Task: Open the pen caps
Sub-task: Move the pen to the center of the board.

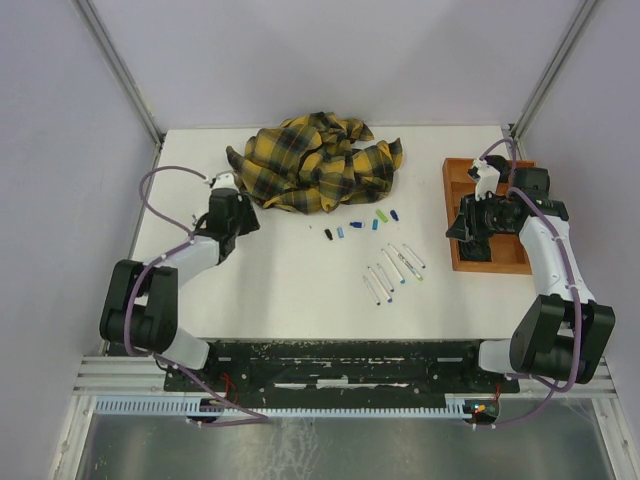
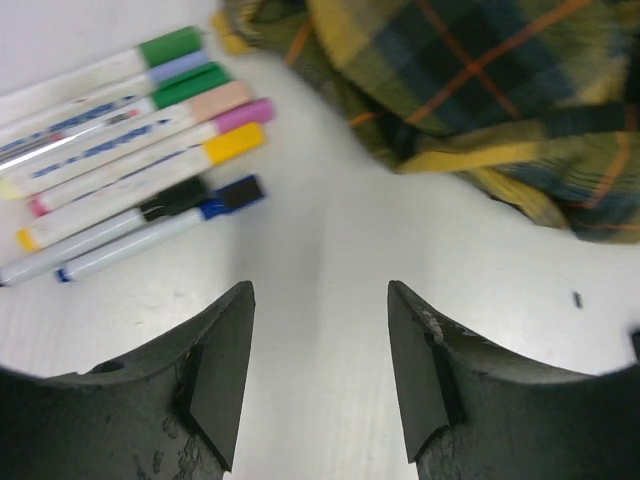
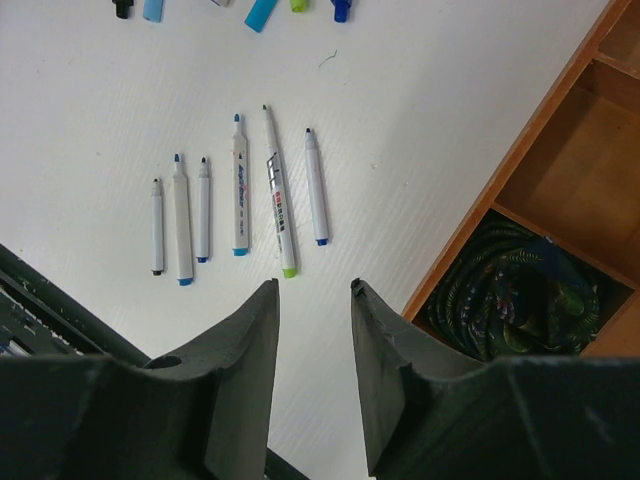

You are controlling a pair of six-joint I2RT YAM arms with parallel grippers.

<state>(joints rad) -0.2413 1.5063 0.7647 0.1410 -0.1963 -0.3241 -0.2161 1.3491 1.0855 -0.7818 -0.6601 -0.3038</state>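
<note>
Several uncapped white pens lie side by side mid-table, and several loose pen caps in black, blue and green lie in a row beyond them. In the left wrist view, several pens with caps on, in green, lilac, peach, pink, yellow, black and blue, lie at the upper left. My left gripper hovers open over bare table to their right, with nothing between its fingers. My right gripper is also open and holds nothing. It is beside the wooden tray.
A yellow-and-black plaid cloth is bunched at the back centre, close ahead of the left gripper. The wooden tray at the right has compartments, one holding a dark patterned bundle.
</note>
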